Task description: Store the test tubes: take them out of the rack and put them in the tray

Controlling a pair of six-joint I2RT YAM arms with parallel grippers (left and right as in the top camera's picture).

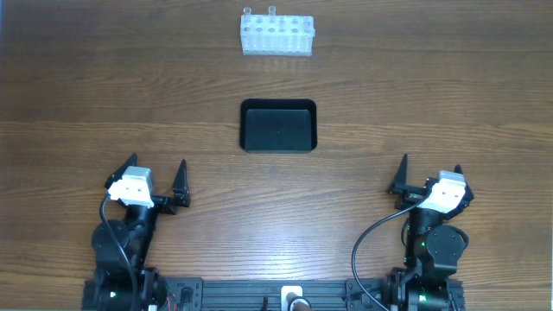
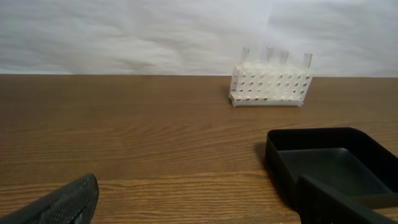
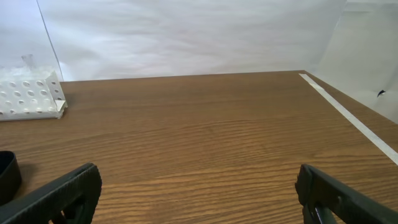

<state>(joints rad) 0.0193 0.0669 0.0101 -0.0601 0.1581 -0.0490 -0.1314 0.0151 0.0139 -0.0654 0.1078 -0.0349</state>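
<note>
My left fingers (image 1: pixel 181 177) are spread wide apart with nothing between them, hovering low over the tabletop (image 1: pixel 432 86) on the near left side of the tray (image 1: pixel 278 104). My right fingers (image 1: pixel 402 179) are likewise parted and hold nothing, on the near right side of the tray and well apart from it.

The tray is black, shallow and rectangular, and lies flat with its floor bare. Beyond the tray, on its far side and not touching it, stands the white rack (image 1: pixel 276 36), long side facing the tray. The test tubes (image 2: pixel 270 55) stand upright in the rack, their clear tops poking above its top plate. From my left wrist I count four, only two of them in the row of the rack farthest from the tray.
</note>
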